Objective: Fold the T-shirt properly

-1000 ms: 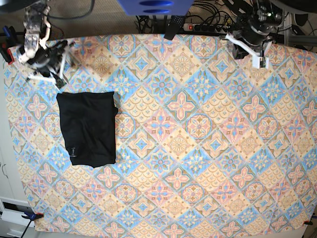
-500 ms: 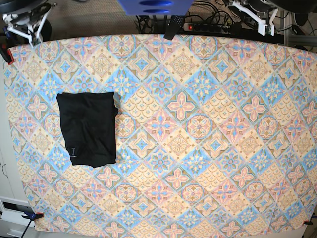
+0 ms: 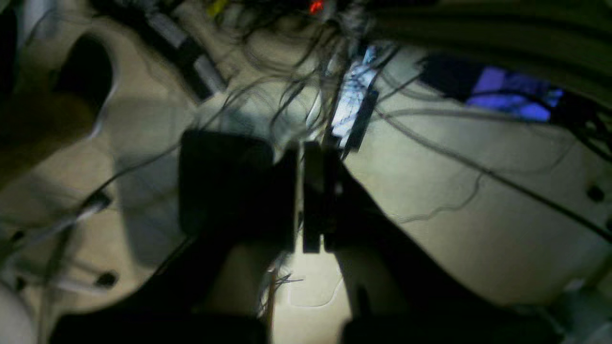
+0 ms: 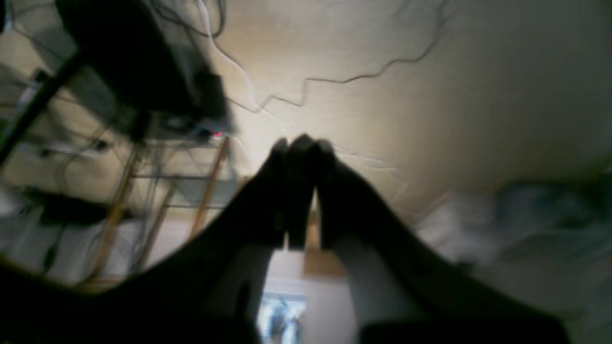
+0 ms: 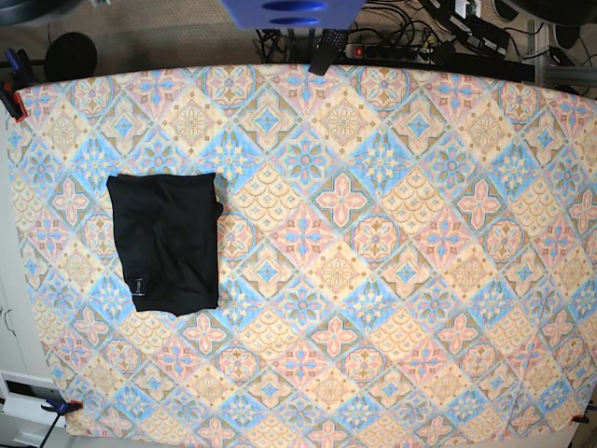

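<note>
The black T-shirt (image 5: 166, 243) lies folded into a compact rectangle on the left part of the table, with a tiny pale mark near its front edge. Neither gripper touches it, and both arms are out of the base view past the table's far edge. In the left wrist view my left gripper (image 3: 306, 148) is shut with nothing between its fingers, over floor and cables. In the right wrist view my right gripper (image 4: 299, 145) is also shut and empty, against a pale surface. Both wrist views are dark and blurred.
A patterned cloth covers the table (image 5: 373, 233). A power strip (image 5: 392, 51) and tangled cables run behind the far edge, beside a blue object (image 5: 291, 11). A red clamp (image 5: 11, 98) grips the far left corner.
Both arms have pulled back from the table's far corners and left the base view. The folded T-shirt has not moved.
</note>
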Motion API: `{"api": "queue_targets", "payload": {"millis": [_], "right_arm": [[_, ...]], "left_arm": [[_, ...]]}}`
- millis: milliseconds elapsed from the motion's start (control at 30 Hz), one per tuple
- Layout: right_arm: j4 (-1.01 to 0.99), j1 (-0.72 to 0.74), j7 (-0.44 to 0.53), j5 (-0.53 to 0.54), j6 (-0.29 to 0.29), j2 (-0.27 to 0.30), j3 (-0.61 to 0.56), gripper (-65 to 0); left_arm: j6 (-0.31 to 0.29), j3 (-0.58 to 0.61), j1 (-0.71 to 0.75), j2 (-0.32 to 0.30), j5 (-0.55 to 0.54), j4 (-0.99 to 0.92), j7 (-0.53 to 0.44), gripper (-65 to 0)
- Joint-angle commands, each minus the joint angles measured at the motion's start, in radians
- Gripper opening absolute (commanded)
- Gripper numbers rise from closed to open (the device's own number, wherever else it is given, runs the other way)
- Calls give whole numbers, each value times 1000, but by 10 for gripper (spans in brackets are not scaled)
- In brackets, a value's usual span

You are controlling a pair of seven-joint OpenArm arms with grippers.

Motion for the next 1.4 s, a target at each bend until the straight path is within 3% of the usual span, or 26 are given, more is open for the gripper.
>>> {"api": "queue_targets", "payload": {"millis": [0,333,467,633,900,1033,1167,1367], "right_arm": [[-35,30,56,17,5,15,5,-628],[-613,263,433,-34,5,48,-70,-626],[-723,310,573,-37,5,48,-75,-626],[-812,378,665,-80,5,48,-149,-625],[-868,456,700,-80,5,44,-184,-625],[-869,473,699,-80,-85,-2,-176,-626],[-869,493,696,-78,-91,-43,-176,-625],[-869,498,691,-78,-93,-45,-176,-626]], "left_arm": [[3,6,-5,-8,13,-60,-38,-650],[5,195,-263,-54,76,-615,-357,-650],[6,287,-372,-56,76,-819,-480,-650],[6,434,-490,-50,76,-1002,-601,-650],[8,582,-597,-21,76,-1045,-618,-650],[8,637,-601,-4,73,-1045,-618,-650],[8,640,-602,-1,70,-1045,-618,-650],[8,640,-611,1,70,-1039,-619,-650]]}}
